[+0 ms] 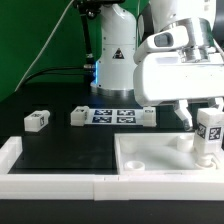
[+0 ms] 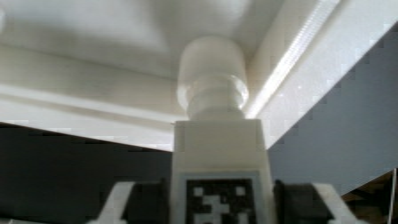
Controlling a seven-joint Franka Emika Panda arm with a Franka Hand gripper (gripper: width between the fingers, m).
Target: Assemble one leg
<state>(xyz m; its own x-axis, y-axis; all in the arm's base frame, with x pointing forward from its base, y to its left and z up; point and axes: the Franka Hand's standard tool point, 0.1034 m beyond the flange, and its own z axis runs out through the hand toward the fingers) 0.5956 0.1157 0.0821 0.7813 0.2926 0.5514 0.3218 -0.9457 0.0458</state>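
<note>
Leg (image 2: 217, 150) is clamped in my hand (image 1: 204, 119), peg near the plate's (image 1: 150, 150) corner; I'd hold it upright, centre it on the socket, then press.

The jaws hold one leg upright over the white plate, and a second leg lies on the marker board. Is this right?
No. The second leg lies on the black table, beside the marker board; the exterior view shows it. The rest is right.
</note>
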